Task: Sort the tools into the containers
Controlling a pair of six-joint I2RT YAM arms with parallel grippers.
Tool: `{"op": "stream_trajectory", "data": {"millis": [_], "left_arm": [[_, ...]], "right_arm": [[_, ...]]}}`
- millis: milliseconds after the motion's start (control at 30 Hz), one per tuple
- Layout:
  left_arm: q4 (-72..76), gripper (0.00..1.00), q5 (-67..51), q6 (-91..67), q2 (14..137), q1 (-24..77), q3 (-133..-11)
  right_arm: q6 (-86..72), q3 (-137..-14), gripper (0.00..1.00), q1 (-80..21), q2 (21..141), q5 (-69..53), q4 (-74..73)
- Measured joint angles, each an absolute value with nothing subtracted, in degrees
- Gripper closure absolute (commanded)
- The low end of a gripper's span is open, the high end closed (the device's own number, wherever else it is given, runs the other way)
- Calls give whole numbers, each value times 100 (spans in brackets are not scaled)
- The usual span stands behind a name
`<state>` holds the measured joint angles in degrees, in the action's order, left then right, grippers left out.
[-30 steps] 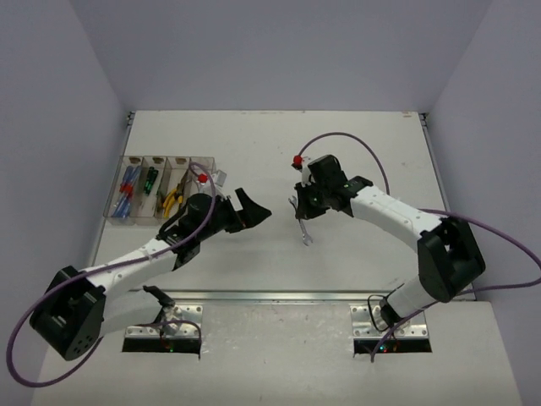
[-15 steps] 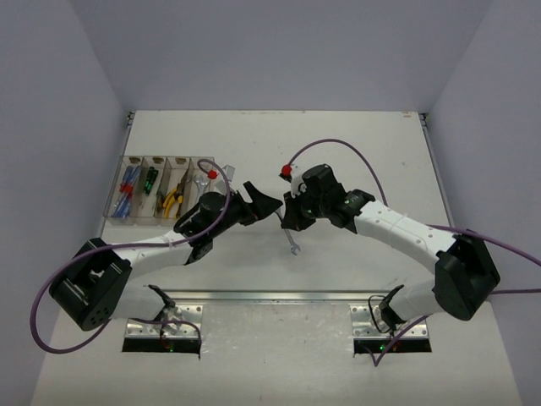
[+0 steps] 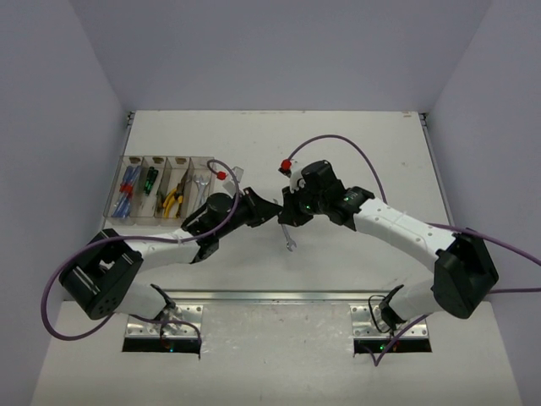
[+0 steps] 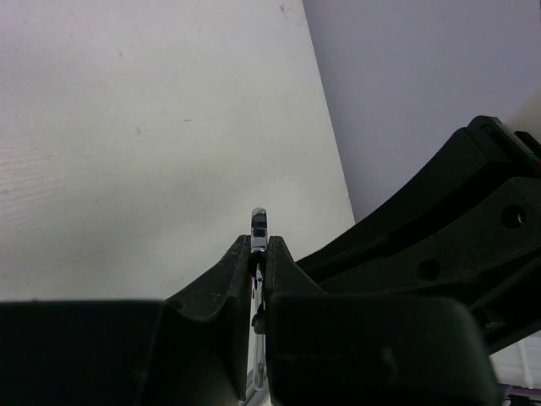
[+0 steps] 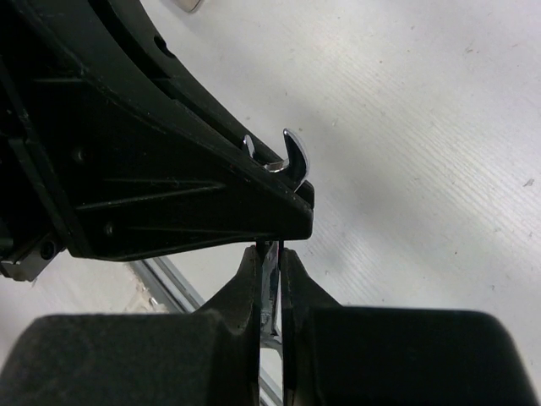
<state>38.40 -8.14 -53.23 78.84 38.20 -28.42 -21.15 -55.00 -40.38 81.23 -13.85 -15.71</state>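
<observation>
The silver wrench (image 3: 288, 239) hangs above the middle of the table (image 3: 363, 144), its long axis nearly level, 1 open end free. 2 sets of fingers pinch it at once: the left fingers (image 4: 232, 271) are closed on its shank, the right fingers (image 5: 247, 283) likewise just beside them (a handover, I judge). The bins (image 3: 127, 216) lie well to the left, nearer the left arm: 4 compartments, holding blue and red screwdrivers (image 3: 127, 188), green screwdrivers (image 3: 150, 180), yellow pliers (image 3: 175, 196), and 2 more wrenches.
</observation>
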Motion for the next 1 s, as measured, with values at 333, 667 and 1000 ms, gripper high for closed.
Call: {"op": "stream_trajectory", "data": {"millis": [333, 667, 1000], "left_arm": [[1680, 100, -414, -3898, 7922, 3589, -4397], [-1486, 100, 2236, -1464, 7981, 2160, -6900], [-1354, 100, 3191, 344, 9012, 1420, -7113]], "right_arm": [[-2244, -5424, 1, -4008, 7641, -863, -1829], [-2313, -4555, 1, -2782, 5762, 146, -2450], [-2131, -4038, 1, -2361, 5780, 172, -2540]]}}
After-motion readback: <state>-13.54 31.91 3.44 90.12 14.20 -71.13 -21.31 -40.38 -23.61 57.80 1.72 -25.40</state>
